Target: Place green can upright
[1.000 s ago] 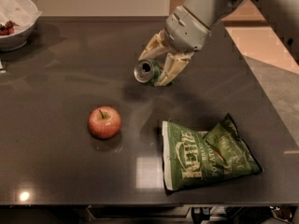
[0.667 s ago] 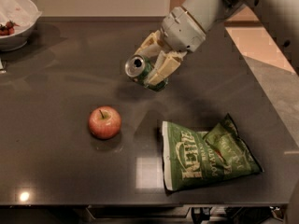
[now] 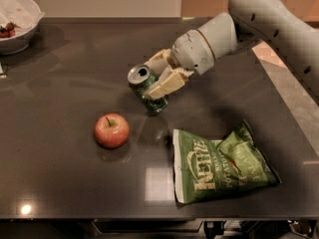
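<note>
- The gripper is near the middle of the frame, a little above the center, at the end of the big gray arm that comes in from the upper right.
- Its two pale fingers are closed on the green can, one on each side of it.
- The green can is tilted, not upright. Its silver top leans toward the upper left.
- The bottom of the can is down close to the dark table. It is not clear if it touches.
- A red apple sits on the table to the lower left of the can, near it but apart.
- A green chip bag lies flat at the lower right.
- A white bowl with something red in it is at the upper left corner.
</note>
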### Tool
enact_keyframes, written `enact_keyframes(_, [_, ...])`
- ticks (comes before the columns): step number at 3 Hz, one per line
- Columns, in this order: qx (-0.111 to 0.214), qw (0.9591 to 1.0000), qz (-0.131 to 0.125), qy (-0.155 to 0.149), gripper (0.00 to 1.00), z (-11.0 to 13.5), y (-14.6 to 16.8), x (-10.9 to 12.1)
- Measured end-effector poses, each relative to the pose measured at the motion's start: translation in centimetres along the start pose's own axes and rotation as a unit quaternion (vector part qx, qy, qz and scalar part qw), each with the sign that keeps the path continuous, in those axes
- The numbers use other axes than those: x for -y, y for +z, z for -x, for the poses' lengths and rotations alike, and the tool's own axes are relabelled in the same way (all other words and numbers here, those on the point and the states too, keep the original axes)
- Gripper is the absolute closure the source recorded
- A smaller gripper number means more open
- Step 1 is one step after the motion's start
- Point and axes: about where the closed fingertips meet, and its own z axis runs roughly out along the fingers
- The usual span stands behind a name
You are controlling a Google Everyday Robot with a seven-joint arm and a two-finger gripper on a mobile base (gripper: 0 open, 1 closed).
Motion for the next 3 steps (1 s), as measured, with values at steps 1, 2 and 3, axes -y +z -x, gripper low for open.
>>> enact_keyframes(1, [0.064,0.9978,-0.020,0.006,1.00,-0.18,0.01,0.08])
enact_keyframes(2, [0.115,0.9924,-0.041,0.015,1.00,-0.41,-0.44,0.30])
enact_keyframes(3, [0.143,0.9882,-0.049,0.027,0.82,-0.69,-0.45,0.45])
